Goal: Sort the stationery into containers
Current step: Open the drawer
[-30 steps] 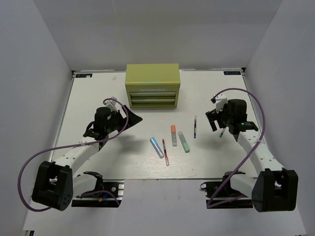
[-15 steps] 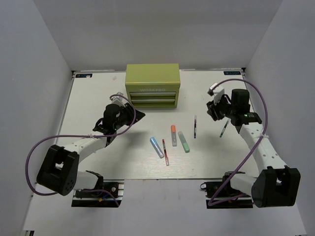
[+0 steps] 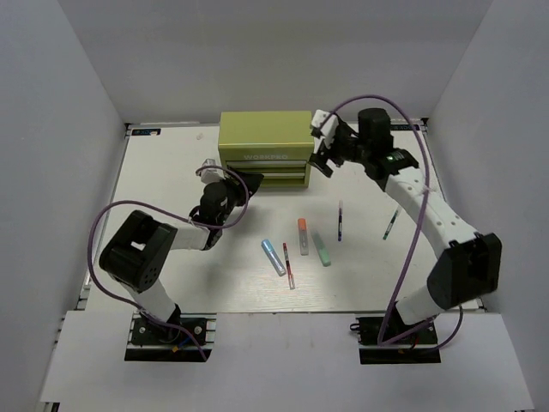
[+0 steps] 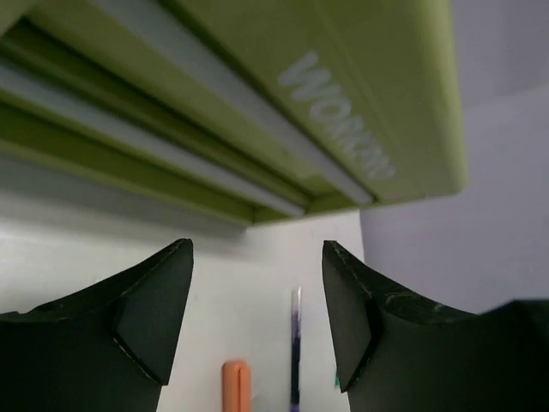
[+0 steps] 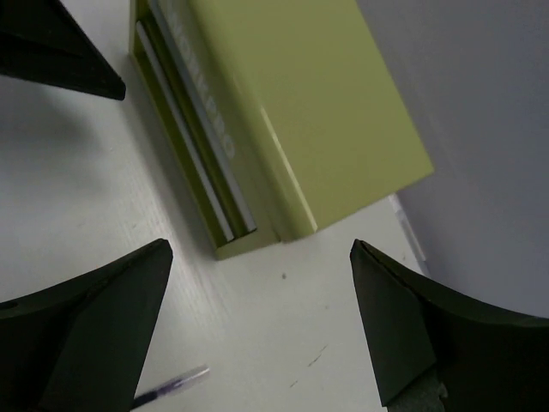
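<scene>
grey walls close in a pale worktop on three sides. at left, the left gripper sits low at the front left corner of the yellow-green tool chest. in the top view its dark fingers merge with their shadow, so contact with the chest cannot be told. in the left wrist view the gripper is spread with nothing between its fingers. the chest's front there is blurred and cut off at the frame's edges. the upper drawer and the lower drawer both look pushed in. the right gripper hangs at the chest's right end, and in the right wrist view it is spread wide and empty. the pens lie on the worktop in front of the chest: light blue pen, thin red pen just beside it, orange-capped marker, mint green marker, then the thin dark purple pen. a thin dark pen lies well apart to the right, its colour hard to make out. half a second ago the left gripper was farther back from the chest and the right gripper was out over the right side of the worktop near that dark pen. none of the pens has moved.
</scene>
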Robot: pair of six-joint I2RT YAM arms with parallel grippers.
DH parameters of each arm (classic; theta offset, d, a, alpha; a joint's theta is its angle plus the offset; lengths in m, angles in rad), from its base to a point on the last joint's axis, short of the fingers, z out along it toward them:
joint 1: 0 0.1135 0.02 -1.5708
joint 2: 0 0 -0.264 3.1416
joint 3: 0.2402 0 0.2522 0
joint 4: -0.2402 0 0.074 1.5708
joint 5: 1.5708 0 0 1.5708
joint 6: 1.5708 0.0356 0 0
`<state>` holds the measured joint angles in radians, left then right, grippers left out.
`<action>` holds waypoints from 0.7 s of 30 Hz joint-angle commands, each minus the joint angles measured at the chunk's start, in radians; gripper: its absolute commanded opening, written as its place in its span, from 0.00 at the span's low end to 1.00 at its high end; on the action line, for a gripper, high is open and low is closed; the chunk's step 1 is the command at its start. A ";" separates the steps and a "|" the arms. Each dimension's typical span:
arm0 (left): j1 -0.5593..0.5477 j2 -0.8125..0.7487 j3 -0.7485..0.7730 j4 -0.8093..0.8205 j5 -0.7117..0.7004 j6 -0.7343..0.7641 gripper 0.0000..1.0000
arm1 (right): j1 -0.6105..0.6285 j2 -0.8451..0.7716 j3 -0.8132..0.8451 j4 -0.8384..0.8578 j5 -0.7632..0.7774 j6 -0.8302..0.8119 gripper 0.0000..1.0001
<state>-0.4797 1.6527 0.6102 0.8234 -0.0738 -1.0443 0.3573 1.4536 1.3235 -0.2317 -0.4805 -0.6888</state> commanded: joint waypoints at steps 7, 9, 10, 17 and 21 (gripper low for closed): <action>-0.010 0.157 0.141 0.194 -0.219 -0.128 0.72 | 0.130 0.292 0.344 0.002 0.229 -0.071 0.90; -0.010 0.183 0.166 0.194 -0.239 -0.151 0.72 | 0.137 0.336 0.377 -0.001 0.247 -0.066 0.90; -0.010 0.208 0.175 0.194 -0.239 -0.160 0.72 | 0.144 0.346 0.382 -0.011 0.255 -0.067 0.90; -0.010 0.277 0.227 0.177 -0.279 -0.221 0.68 | 0.147 0.379 0.373 0.006 0.253 -0.069 0.88; -0.010 0.305 0.264 0.177 -0.300 -0.276 0.62 | 0.146 0.386 0.370 -0.008 0.249 -0.080 0.84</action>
<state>-0.5102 1.9415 0.8104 1.0080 -0.2810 -1.2728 0.4999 1.8488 1.6711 -0.2440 -0.2375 -0.7528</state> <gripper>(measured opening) 0.630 0.844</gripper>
